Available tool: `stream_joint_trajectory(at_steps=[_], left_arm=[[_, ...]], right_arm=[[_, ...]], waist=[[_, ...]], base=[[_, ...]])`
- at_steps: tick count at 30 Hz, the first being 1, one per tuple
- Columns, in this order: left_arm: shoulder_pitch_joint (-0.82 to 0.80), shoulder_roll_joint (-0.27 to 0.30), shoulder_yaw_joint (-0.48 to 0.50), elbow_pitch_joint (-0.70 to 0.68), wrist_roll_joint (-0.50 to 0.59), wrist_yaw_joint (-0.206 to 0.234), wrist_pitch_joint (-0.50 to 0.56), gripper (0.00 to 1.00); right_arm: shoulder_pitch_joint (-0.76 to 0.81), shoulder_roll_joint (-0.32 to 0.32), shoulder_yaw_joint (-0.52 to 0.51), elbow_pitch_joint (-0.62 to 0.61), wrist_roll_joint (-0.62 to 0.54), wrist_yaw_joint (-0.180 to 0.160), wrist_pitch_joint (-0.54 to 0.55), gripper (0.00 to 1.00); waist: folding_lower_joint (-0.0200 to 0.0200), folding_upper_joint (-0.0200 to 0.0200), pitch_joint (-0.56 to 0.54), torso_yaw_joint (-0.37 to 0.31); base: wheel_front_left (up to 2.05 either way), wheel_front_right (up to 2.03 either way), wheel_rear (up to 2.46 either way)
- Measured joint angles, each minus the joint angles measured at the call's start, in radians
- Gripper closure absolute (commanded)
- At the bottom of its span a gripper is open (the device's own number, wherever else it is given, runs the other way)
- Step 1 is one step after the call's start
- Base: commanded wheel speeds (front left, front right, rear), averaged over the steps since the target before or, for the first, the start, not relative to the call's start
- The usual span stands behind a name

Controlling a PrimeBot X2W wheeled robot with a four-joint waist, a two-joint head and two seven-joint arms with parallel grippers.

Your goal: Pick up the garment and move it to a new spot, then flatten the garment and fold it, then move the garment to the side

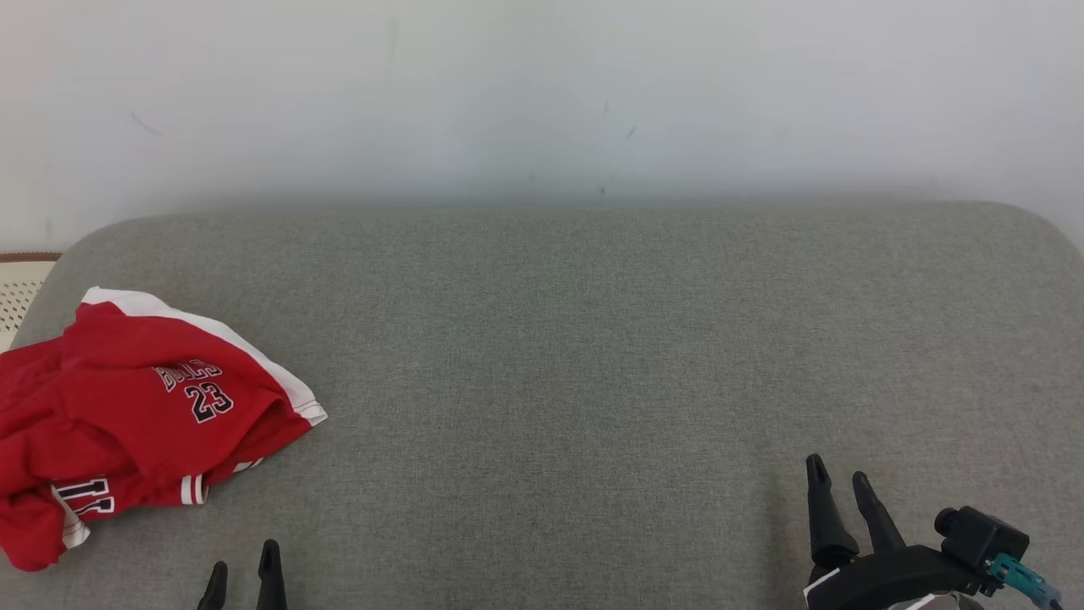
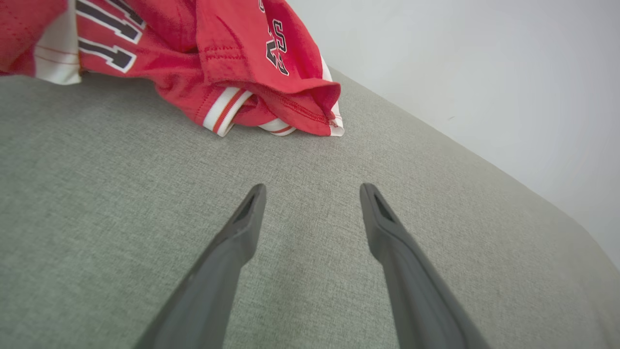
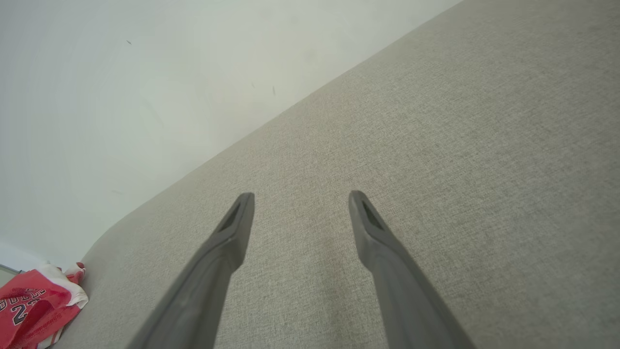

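Nearest in the head view, the left gripper (image 1: 244,566) is poking two dark fingertips up from the bottom edge. The right gripper (image 1: 838,472) is sitting at the lower right, with a small black camera (image 1: 978,532) and a teal connector (image 1: 1020,580) on its wrist. Both are standing with fingers spread apart, pinching nothing. The wrist views are showing bare grey fabric between the fingers of the left gripper (image 2: 312,191) and of the right gripper (image 3: 301,198).

Just beyond the left gripper, and not touching it, the garment (image 1: 144,407) is lying crumpled at the left end of the grey upholstered surface (image 1: 593,381), well apart from the right gripper. It is a red jersey with white trim. Dark, white-edged lettering is reading "BULLS" over "23" on its upper fold, and "11" is showing on a lower fold.

The left wrist view is bringing the garment (image 2: 232,58) close: the "11" large at upper left, red-and-white striped ribbing and hem stitching. The right wrist view is catching the garment (image 3: 34,305) as a small red heap in its lower left corner.

Farther back, a cream woven item (image 1: 17,288) is peeking in at the left edge, and a plain white wall (image 1: 542,85) is rising behind.
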Motion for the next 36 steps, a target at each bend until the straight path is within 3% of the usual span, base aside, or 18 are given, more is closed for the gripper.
stream_joint_trajectory(at_steps=[36], left_arm=[[-0.015,0.024,-0.064,-0.015,0.338,0.055,-0.081,0.00]], right_arm=[[-0.020,-0.007,0.042,0.046,-0.363,0.000,-0.081,0.00]], waist=[[0.0000,0.0000,-0.011,-0.041]], base=[[0.00,0.00,0.00]])
